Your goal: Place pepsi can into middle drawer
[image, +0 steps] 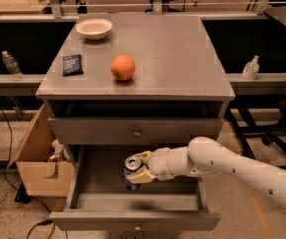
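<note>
The pepsi can [131, 169], dark blue with a silver top, is held upright inside the open middle drawer [135, 198], just above its tray floor. My gripper [139, 169] reaches in from the right and is shut on the can, its tan fingers [143, 175] wrapped around the can's side. The white arm [232, 171] stretches from the lower right across the drawer's right wall. The drawer is pulled out wide, with its front panel and small knob at the bottom edge of the view.
A closed grey drawer front [136, 132] sits above the open one. On the cabinet top are an orange [122, 66], a white bowl [93, 28] and a dark packet [72, 64]. A cardboard box [35, 156] stands at the left. A plastic bottle [11, 65] stands on the left ledge.
</note>
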Available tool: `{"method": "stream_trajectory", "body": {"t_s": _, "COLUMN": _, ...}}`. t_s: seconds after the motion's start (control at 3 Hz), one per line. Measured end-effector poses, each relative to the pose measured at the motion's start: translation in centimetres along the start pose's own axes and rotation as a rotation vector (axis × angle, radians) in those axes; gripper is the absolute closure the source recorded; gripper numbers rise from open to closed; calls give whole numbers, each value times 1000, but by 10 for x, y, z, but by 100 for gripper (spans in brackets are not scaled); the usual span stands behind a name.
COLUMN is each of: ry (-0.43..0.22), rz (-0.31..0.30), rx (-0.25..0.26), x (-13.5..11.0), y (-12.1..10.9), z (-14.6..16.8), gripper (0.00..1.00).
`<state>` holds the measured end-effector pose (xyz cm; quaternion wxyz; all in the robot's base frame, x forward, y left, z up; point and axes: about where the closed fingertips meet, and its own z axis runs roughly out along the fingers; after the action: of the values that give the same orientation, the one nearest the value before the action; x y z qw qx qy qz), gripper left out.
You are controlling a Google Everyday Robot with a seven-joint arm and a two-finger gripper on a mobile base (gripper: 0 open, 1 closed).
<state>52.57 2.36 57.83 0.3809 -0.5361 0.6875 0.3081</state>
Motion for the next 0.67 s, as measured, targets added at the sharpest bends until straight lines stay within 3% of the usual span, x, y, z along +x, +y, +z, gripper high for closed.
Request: {"method": "stream_trajectory", "body": {"t_s": 0.67, "ry": 2, "rz": -45, "rx": 11, "x": 35, "y": 4, "z": 48, "gripper": 100}}
